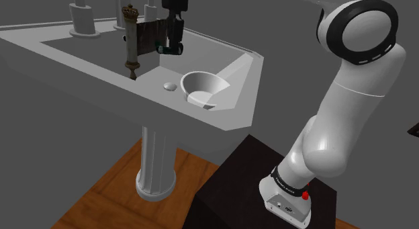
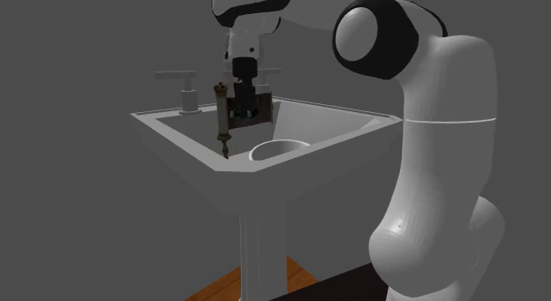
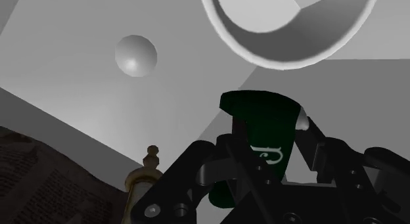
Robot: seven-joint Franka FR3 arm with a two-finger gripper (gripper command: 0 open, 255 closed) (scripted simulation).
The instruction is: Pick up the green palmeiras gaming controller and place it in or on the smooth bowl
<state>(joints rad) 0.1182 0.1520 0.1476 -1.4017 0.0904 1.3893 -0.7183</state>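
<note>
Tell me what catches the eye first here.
The black claw hangs over a white pedestal sink, clasping a dark green controller. A white bowl sits in the basin, to the lower right of the claw in the shoulder view. A dark scroll-like object with brass ends stands upright beside the claw.

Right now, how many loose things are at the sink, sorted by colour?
White or grey: 2, the bowl and the small round knob
Green: 1, the game controller, clasped in the gripper
Brown and gold: 1, the scroll-like thing
Total: 4
</note>
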